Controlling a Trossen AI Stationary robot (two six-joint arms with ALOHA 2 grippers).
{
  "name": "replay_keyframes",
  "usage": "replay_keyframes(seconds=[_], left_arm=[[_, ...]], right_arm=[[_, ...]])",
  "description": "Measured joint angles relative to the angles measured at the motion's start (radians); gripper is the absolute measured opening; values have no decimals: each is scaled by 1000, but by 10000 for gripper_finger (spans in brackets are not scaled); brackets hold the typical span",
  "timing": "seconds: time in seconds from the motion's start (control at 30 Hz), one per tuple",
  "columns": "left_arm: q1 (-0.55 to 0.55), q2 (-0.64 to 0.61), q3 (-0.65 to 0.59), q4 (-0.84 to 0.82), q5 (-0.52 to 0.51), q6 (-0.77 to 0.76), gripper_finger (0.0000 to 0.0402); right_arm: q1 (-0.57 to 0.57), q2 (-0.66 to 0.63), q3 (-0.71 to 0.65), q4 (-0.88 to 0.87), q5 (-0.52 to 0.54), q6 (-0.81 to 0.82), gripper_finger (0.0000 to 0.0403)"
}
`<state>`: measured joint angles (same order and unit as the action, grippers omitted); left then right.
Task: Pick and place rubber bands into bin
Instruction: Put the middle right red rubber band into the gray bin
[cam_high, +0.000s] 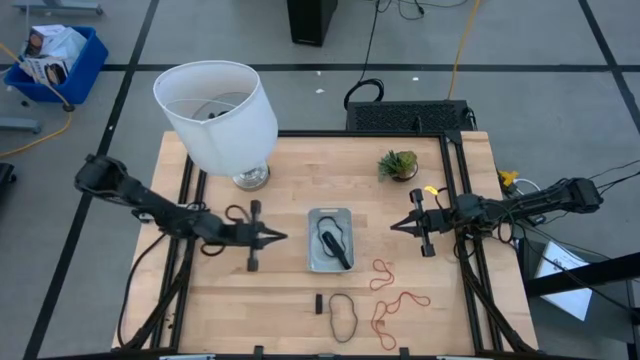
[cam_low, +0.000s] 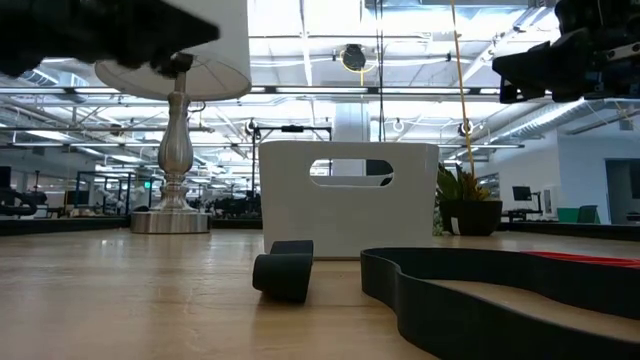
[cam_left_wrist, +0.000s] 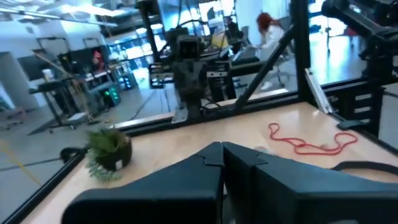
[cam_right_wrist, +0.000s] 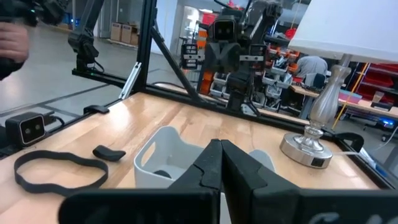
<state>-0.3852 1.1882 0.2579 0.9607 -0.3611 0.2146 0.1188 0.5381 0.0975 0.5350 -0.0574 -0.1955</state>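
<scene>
The white bin stands mid-table with one black rubber band lying in it. On the wood near the front edge lie a black loop, a short rolled black piece and two red-orange bands. My left gripper hovers level just left of the bin, shut and empty, as its wrist view shows. My right gripper hovers level to the right of the bin, shut and empty. Both point at the bin.
A large white lampshade on a chrome base stands at the far left. A small potted plant sits at the far right. Black frame rails run along the table's sides. Bare wood lies near the front left corner.
</scene>
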Motion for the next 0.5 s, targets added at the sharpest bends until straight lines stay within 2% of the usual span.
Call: replay_keyframes(seconds=[0.17,0.37,0.5], left_arm=[[-18,0,-84,54,-97,-45,5],[-31,3,-121,53,-102,-42,14],[-25,3,-128,52,-103,8,29]], right_arm=[[0,0,0,-70,0,0,0],[7,1,0,-175,31,50,0],[69,13,34,-219,32,86,18]])
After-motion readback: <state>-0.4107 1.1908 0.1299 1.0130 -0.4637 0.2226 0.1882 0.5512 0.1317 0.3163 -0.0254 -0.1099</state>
